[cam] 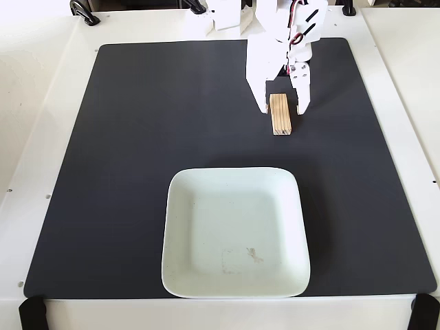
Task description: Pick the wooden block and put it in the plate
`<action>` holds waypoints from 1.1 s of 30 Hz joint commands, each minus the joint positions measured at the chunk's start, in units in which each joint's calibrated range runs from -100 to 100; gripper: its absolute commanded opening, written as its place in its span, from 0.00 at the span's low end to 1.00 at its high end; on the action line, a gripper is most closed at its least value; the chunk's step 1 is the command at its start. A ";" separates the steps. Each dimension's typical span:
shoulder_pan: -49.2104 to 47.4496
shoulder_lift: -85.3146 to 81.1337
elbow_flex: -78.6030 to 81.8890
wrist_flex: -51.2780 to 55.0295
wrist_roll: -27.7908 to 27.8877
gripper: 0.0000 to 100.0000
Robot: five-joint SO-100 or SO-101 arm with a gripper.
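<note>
A black mat [137, 172] covers most of the white tabletop [34, 103]; black clamps [84, 12] grip its far edge.

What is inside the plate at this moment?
The plate holds no object; only a small brownish smudge shows on its floor. The wooden block lies apart on the black mat, with the open claw straddling its far end. Nothing covers the plate's interior.

Bright, even light washes out the white table [402, 103]; shadows stay faint, focus sharp throughout.
</note>
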 commanded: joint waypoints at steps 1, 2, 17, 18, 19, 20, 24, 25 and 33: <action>0.75 0.83 -2.98 -0.31 1.23 0.24; 1.19 1.34 -2.80 -0.31 1.71 0.24; 1.31 4.73 -1.81 -3.14 2.30 0.20; 1.19 4.56 -1.18 -3.14 2.35 0.19; 1.08 4.31 -0.64 -3.14 2.35 0.17; 0.97 4.14 -0.19 -3.14 2.35 0.16; 0.86 3.80 1.42 -3.14 2.35 0.09; 0.86 3.71 1.51 -3.14 2.35 0.06; 1.19 3.71 1.51 -3.14 2.41 0.01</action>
